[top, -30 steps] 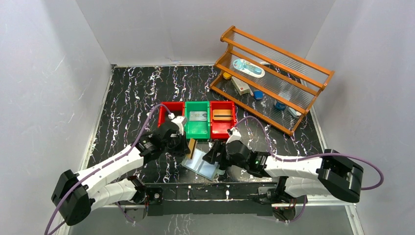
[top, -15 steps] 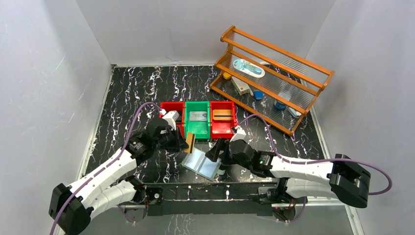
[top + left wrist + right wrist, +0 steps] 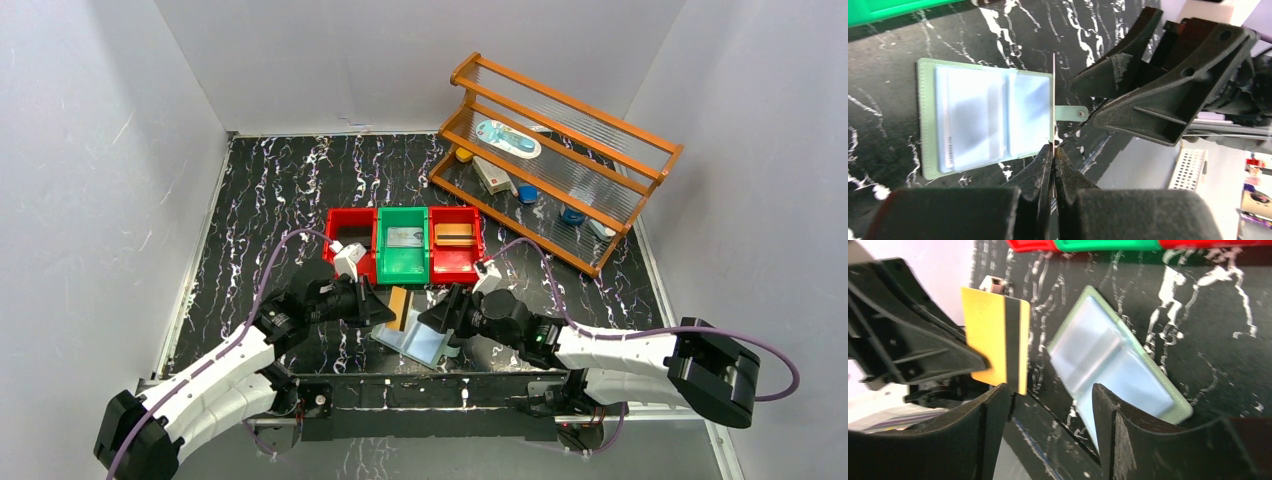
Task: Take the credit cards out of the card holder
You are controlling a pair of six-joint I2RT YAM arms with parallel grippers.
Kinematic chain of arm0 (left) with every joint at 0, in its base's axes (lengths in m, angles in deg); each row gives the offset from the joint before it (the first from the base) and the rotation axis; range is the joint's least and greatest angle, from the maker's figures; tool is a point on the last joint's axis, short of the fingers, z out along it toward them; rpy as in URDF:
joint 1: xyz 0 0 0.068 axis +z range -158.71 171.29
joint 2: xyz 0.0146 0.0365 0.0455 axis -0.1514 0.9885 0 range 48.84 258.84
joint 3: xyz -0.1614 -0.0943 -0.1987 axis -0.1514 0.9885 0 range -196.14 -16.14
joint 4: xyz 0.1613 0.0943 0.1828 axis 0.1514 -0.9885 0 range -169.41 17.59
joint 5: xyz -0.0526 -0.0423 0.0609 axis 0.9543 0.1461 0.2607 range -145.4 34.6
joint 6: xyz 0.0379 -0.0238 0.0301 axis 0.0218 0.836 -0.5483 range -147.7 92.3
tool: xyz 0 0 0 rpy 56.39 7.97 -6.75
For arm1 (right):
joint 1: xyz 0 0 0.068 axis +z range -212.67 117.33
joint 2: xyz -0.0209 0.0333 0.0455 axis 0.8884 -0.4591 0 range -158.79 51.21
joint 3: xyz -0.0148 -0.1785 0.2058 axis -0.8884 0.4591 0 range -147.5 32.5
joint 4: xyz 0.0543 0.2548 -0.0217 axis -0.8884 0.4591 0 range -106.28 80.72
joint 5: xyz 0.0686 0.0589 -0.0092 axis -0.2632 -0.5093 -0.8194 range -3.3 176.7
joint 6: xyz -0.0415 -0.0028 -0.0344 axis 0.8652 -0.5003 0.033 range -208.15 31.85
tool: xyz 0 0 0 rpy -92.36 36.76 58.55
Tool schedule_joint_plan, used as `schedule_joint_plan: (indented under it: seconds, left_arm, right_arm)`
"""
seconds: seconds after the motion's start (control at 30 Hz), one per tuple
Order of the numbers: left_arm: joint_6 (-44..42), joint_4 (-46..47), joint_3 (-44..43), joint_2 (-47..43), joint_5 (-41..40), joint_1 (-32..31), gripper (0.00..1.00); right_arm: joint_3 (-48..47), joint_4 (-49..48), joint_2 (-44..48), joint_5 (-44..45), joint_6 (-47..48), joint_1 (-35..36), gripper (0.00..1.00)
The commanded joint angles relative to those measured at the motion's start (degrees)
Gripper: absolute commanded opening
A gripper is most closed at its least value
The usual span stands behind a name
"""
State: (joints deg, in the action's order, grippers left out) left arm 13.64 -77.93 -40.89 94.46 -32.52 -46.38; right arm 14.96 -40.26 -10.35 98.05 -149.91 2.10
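The sage-green card holder (image 3: 414,341) lies open on the table near the front edge, its pale blue sleeves facing up; it also shows in the left wrist view (image 3: 983,122) and the right wrist view (image 3: 1118,365). My left gripper (image 3: 383,305) (image 3: 1053,145) is shut on a tan-gold credit card (image 3: 399,303) with a dark stripe (image 3: 993,345). It holds the card on edge just above the holder's left end. My right gripper (image 3: 440,318) (image 3: 1050,405) is open and empty above the holder's right part.
Three bins stand in a row behind the holder: an empty-looking red bin (image 3: 349,230), a green bin (image 3: 385,262) holding a silvery card (image 3: 404,237), and a red bin (image 3: 452,268) holding a tan-gold card (image 3: 454,234). A wooden rack (image 3: 560,150) stands at the back right.
My left gripper has brought the tan-gold card back toward the holder's left end. My right gripper has shifted slightly left and stays open.
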Motion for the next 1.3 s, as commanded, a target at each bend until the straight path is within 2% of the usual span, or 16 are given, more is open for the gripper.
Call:
schedule_joint_plan:
  seconds: [0.0, 0.17, 0.33, 0.5, 0.67, 0.83, 0.93, 1.27]
  left_arm:
    - [5.2, 9.7, 1.9, -1.7, 6.6, 0.2, 0.00]
    - [8.9, 15.9, 3.7, -0.8, 10.0, 0.2, 0.00]
    - [11.2, 20.4, 5.2, -0.5, 12.0, 0.2, 0.00]
    - [10.9, 18.6, 5.1, -0.9, 10.6, 0.2, 0.00]
    - [10.2, 17.4, 5.0, -1.4, 9.9, 0.2, 0.00]
    - [11.9, 22.0, 5.6, 0.5, 12.9, 0.2, 0.00]
    - [13.7, 25.3, 5.6, 2.0, 15.5, 0.2, 0.00]
    - [13.6, 25.6, 5.8, 1.9, 17.6, 0.2, 0.00]
  right_arm:
    - [2.4, -14.5, -0.2, -4.8, -1.6, -2.2, 0.68]
    - [5.0, -24.4, -2.5, -13.2, -3.5, -6.5, 0.62]
    - [5.8, -32.9, -6.5, -19.3, -5.0, -8.4, 0.50]
    - [6.3, -35.1, -7.3, -19.3, -6.0, -8.7, 0.48]
    - [7.7, -33.0, -4.8, -17.8, -6.3, -9.0, 0.49]
    - [7.2, -33.4, -4.7, -20.3, -6.2, -9.7, 0.49]
    - [7.7, -37.2, -6.4, -21.7, -7.3, -10.5, 0.47]
    - [7.8, -47.0, -10.3, -27.4, -9.1, -12.0, 0.28]
